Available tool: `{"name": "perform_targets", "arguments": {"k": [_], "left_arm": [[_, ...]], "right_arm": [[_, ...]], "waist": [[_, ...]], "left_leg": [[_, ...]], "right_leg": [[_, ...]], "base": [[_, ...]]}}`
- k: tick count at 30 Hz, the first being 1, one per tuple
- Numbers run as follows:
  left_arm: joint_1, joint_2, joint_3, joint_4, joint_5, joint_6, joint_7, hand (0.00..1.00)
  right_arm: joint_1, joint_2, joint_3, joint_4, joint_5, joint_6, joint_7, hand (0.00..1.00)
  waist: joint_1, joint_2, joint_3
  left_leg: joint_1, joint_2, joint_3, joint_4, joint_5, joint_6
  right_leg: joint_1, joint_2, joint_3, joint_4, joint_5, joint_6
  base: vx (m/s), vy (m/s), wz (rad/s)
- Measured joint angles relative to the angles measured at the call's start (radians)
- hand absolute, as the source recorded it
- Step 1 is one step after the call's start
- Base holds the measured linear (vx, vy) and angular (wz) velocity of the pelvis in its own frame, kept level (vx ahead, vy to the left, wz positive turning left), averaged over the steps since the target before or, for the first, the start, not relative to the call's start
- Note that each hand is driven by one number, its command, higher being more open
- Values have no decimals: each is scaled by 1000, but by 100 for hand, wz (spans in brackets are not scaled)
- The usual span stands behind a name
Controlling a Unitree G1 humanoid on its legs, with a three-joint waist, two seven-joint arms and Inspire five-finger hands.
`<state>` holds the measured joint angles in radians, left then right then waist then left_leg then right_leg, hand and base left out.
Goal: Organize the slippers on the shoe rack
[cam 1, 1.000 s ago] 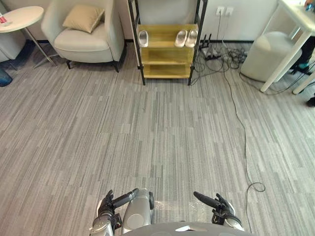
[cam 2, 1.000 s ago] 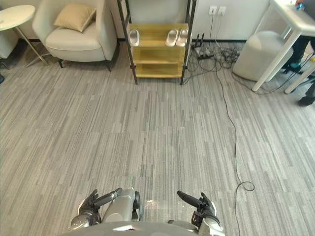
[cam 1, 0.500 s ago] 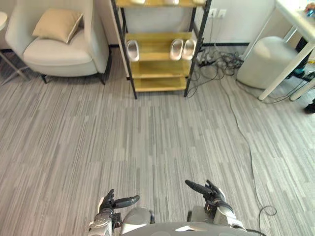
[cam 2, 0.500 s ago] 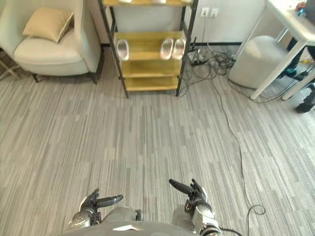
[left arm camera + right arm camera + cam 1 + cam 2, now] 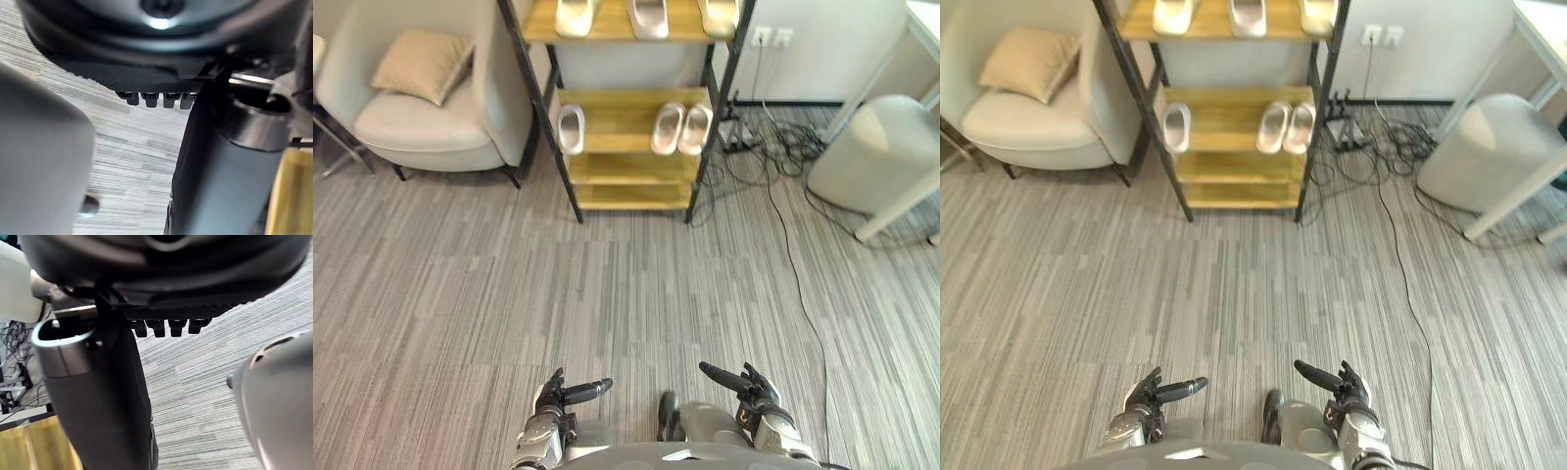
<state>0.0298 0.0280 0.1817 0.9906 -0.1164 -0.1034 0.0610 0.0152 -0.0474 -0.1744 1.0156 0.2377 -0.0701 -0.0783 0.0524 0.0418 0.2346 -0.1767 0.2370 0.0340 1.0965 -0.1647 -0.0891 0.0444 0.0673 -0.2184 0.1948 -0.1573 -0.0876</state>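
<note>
Through my left eye, the shoe rack (image 5: 628, 106) stands at the far wall, well apart from me across the grey floor (image 5: 626, 284). Three slippers (image 5: 649, 15) lie in a row on its upper shelf. On the shelf below, a single slipper (image 5: 571, 129) lies at the left and a pair (image 5: 681, 128) sits side by side at the right.

Through my right eye, an armchair (image 5: 1038, 113) with a cushion (image 5: 1026, 64) sits left of the rack and a pouf (image 5: 1494, 152) sits to the right, with cables (image 5: 1376, 147) between. My left hand (image 5: 1142, 396) and right hand (image 5: 1350, 384) hang low near me, thumbs pointing inward.

At my left wrist, the fingers (image 5: 151, 98) are loose, apart from the thumb, over carpet.

At my right wrist, the fingers (image 5: 166, 325) are likewise relaxed and apart over the carpet
</note>
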Motion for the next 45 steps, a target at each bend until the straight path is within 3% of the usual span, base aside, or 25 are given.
{"name": "perform_targets", "arguments": {"k": [3, 5, 7, 8, 9, 10, 11, 13, 14, 15, 18, 20, 22, 24, 25, 28, 30, 32, 33, 35, 37, 40, 41, 42, 45], "left_arm": [[-2, 3, -9, -29, -12, -14, -1, 100], [-14, 8, -20, -32, -13, -20, -2, 100], [-13, 12, -47, -22, -12, -19, -2, 100], [-12, 12, -47, -21, -16, -18, -2, 100], [-17, 13, -48, -14, -18, -19, -1, 100], [-19, 36, -54, -8, -18, -20, -6, 100], [-20, 38, -53, -6, -19, -19, -6, 100], [-18, 46, -62, 15, -20, -18, -4, 100], [-16, 59, -96, 18, -20, -16, -5, 100], [-17, 73, -127, 30, -18, -14, -6, 100], [-13, 75, -126, 50, -20, -1, -2, 100], [-7, 70, -125, 58, -18, 1, -2, 100], [-5, 62, -119, 58, -16, 3, -3, 100], [-1, 60, -117, 60, -15, 3, -2, 100], [0, 62, -117, 63, -10, 3, -3, 100], [-1, 22, -95, 77, 0, 2, -3, 100], [0, 9, -74, 78, 9, 3, -7, 100], [-2, 4, -39, 64, 10, 3, -15, 100], [-1, 4, -28, 53, 8, 2, -15, 100], [-1, -1, -9, 28, 7, 1, -14, 100], [-1, 2, -14, 12, 7, -6, -16, 100], [-8, 6, -45, 15, 7, -5, -14, 100], [-6, 6, -52, 15, 6, -5, -14, 100], [-8, 25, -57, 16, 5, -6, -12, 100], [-6, 39, -59, 17, 5, -3, -4, 100]], "right_arm": [[-9, 18, 0, 6, 1, 0, 0, 100], [-36, 24, -1, 41, 3, 3, 0, 100], [-43, 20, -1, 57, 3, 3, 0, 100], [-43, 19, 0, 63, 2, 4, 0, 100], [-43, 27, 1, 76, 2, 6, 0, 100], [-39, 39, 1, 83, 0, 9, 4, 100], [-39, 39, 0, 86, 0, 9, 4, 100], [-37, 39, -1, 90, 0, 10, 5, 100], [-36, 41, 0, 88, 0, 8, 10, 100], [-40, 40, -1, 85, 0, 6, 17, 100], [-37, 36, -1, 59, -1, -6, 18, 100], [-38, 38, -1, 49, -1, -17, 22, 100], [-41, 39, -1, 40, 0, -23, 24, 100], [-43, 41, -1, 39, 0, -25, 25, 100], [-40, 43, -2, 44, 0, -24, 24, 100], [-43, 25, -29, 57, 0, -17, 24, 100], [-41, 22, -54, 56, 8, -18, 23, 100], [-12, 22, -65, 36, 23, -17, 23, 100], [-2, 22, -63, 22, 35, -18, 21, 100], [3, 26, -62, 19, 43, -17, 15, 100], [-1, 36, -62, 18, 46, -18, 12, 100], [-1, 42, -62, 6, 65, -17, 10, 100], [1, 38, -62, 4, 70, -18, 8, 100], [2, 49, -60, 9, 75, -15, 4, 100], [8, 75, -59, 9, 75, -14, 6, 100]], "waist": [[16, -12, 4], [31, -25, 9], [39, -15, 4], [45, -13, 2], [53, -25, 1], [46, -58, -5], [47, -59, -5], [50, -67, -13], [37, -80, -21], [26, -86, -24], [18, -81, -20], [6, -80, -22], [-3, -72, -22], [-3, -69, -22], [-5, -74, -25], [-3, -15, -43], [-7, 0, -42], [-10, -1, -35], [-4, -7, -25], [-1, -11, -18], [5, -11, -15], [8, -12, -13], [9, -2, -16], [10, -41, -22], [20, -67, -33]], "left_leg": [[-117, -7, 78, -88, -68, 18], [-148, -85, 115, -424, -73, 19], [-135, -150, 119, -788, 89, 42], [-127, -156, 115, -802, 145, 44], [-100, -180, 121, -816, 185, 113], [-94, -210, 124, -777, 123, 129], [-92, -209, 126, -759, 103, 131], [-18, -218, 146, -719, 20, 159], [29, -237, 144, -737, -6, 172], [74, -251, 125, -743, -42, 174], [209, -258, 95, -806, -64, 176], [280, -243, 65, -858, -64, 175], [309, -223, 46, -883, -75, 156], [336, -199, 31, -896, -95, 121], [351, -194, 18, -897, -114, 91], [366, -133, 2, -894, -117, 72], [349, -112, -2, -831, -112, 56], [215, -76, 2, -476, -88, 5], [152, -48, 10, -337, -91, 1], [60, -11, 44, -193, -116, -2], [5, -2, 67, -273, -130, -4], [4, -46, 21, -597, -87, -5], [17, -64, -4, -669, -12, -8], [51, -101, 13, -708, 1, 6], [62, -131, 44, -702, -10, 25]], "right_leg": [[83, -2, 1, -78, 9, 20], [132, -34, 11, -117, 0, 40], [168, -55, 27, -147, -29, 82], [176, -56, 35, -149, -37, 92], [199, -73, 50, -149, -54, 112], [198, -114, 59, -104, -63, 127], [193, -119, 64, -72, -69, 136], [112, -152, 112, 239, -86, 171], [31, -180, 139, 454, -45, 242], [-57, -209, 138, 674, -38, 265], [-161, -244, 50, 776, -85, 191], [-206, -233, 8, 662, -110, 156], [-236, -212, -1, 517, -109, 156], [-252, -177, 7, 283, -69, 152], [-238, -157, 31, 187, 78, 118], [-193, -101, -1, 142, 56, 80], [-149, -82, -23, 102, 45, 67], [-51, -67, -58, 39, 24, 57], [-16, -62, -63, 25, 17, 48], [44, -58, -68, 1, 5, 45], [80, -63, -49, -26, 5, 46], [97, -89, -16, -28, -10, 84], [101, -92, -4, -24, -19, 103], [102, -124, 7, -22, -27, 119], [105, -162, 28, -21, -29, 128]], "base": [[379, -29, 2], [365, 80, -16], [438, 159, -15], [502, 175, -22], [601, 209, -6], [591, 205, 1], [461, 175, 2], [490, 180, -16], [661, 192, 9], [458, 101, 21], [384, 26, 36], [362, -64, 46], [353, -117, 38], [369, -177, 28], [395, -217, 25], [434, -257, 12], [382, -254, 24], [304, -217, 46], [240, -144, 35], [244, -76, 3], [180, 66, -25], [188, 205, -32], [188, 222, -10], [220, 244, -6], [153, 151, -12]]}}
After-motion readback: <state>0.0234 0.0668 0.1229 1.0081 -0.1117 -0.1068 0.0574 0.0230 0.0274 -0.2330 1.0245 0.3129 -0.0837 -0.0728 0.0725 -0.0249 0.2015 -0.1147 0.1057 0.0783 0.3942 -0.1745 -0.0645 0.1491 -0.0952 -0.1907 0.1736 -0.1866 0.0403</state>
